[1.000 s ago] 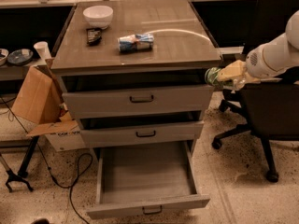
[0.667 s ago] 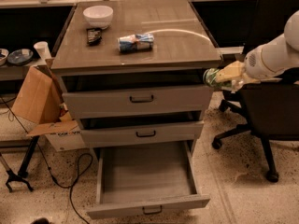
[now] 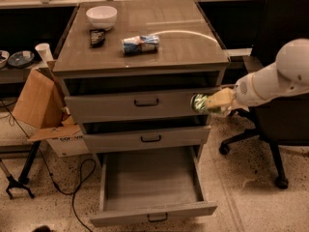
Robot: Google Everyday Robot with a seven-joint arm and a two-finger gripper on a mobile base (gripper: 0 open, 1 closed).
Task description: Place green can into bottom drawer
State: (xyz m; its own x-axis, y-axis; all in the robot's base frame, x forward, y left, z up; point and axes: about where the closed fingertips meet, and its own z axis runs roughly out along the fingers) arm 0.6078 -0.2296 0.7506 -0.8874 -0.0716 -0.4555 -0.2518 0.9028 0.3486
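half the job looks done, i'd say: the green can [image 3: 200,103] is up in the air, pinched sideways in the gripper [image 3: 212,102], which hangs at the right front corner of the cabinet [image 3: 183,47], level with the top drawer's face. the bottom drawer [image 3: 149,178] is pulled well out and its floor is bare, so the way in is open. what's left, as i judge it, is to bring the can down and to the left over that drawer, lower it inside and let go. some of it is hard to read: the fingers cover the can's far end, so i can't tell how deep the grip goes. the arm [image 3: 280,76] runs off the right edge in front of a dark chair [image 3: 289,124], and the robot's base is out of sight.
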